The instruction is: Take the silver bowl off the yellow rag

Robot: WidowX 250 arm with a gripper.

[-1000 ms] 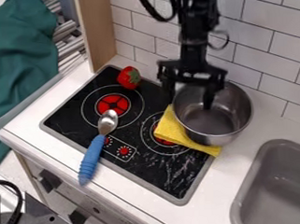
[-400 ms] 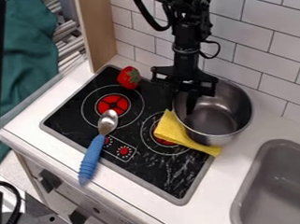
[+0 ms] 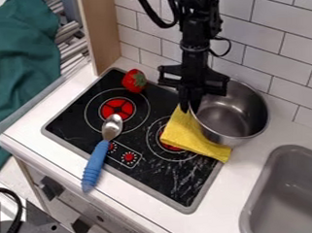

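Gripper seems nearly closed, w/ rim of steel bowl b/w its fingers; bowl overlaps edge of yellow rag. If lift is too low, rag may drag along b/c of friction.

Bowl perhaps partly on rag

Soft, fairly even light brightens the counter, with muted glints inside the silver bowl.
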